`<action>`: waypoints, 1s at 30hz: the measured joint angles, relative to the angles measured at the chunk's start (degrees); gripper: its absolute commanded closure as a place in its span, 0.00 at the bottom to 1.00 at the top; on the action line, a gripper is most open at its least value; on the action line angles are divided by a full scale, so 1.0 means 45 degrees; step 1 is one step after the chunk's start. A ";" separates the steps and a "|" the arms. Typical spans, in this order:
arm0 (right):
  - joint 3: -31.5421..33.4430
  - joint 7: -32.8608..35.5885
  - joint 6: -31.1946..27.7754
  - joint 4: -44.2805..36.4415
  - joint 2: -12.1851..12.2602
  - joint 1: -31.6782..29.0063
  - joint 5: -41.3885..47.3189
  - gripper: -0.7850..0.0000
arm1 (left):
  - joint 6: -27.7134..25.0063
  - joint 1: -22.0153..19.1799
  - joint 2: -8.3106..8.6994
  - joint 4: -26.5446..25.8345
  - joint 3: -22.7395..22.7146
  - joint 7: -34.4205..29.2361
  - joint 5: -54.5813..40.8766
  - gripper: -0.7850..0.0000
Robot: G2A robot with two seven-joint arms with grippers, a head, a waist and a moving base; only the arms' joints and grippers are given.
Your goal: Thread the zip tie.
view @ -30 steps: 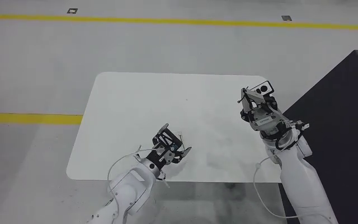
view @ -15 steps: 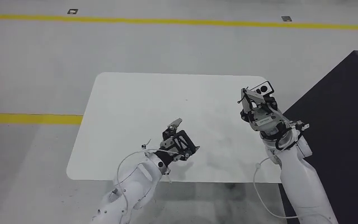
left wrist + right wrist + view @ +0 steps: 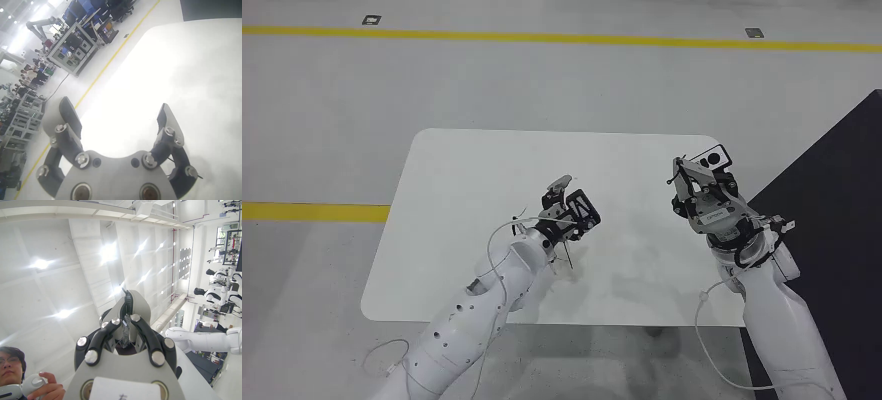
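Currently, the left hand is positioned above the centre of the white surface. In the left wrist view, the left hand has its two fingers spread wide apart, and nothing sits between the dark pads. Only bare white surface lies under the gap between them. The left arm enters across the front edge of the surface and angles toward its centre.

Further right, the right hand is raised over the right-hand part of the surface, near the right edge, with its fingers pointing upward. It is well apart from the left hand. In the right wrist view, the right hand has its fingers brought together and clamped on the zip tie, a black ribbed strip. The strip runs lengthwise between the two fingers, and a short thin end projects just past the fingertips. The zip tie is off the surface, carried only by the right hand.
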 measured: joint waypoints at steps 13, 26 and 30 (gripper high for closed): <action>0.0000 0.0000 0.0000 0.0000 0.0000 0.0000 0.0000 1.00 | -0.1310 0.0365 0.0132 -0.1055 0.0292 -0.2053 0.2620 0.00; 0.0000 0.0000 0.0000 0.0000 0.0000 0.0000 0.0000 1.00 | -0.5607 0.0436 0.0142 -0.2906 -0.0756 -0.6989 -0.0246 0.24; 0.0000 0.0000 0.0000 0.0000 0.0000 0.0000 0.0000 1.00 | -0.5740 0.0011 -0.0001 -0.2271 -0.0139 -0.7670 0.0502 0.39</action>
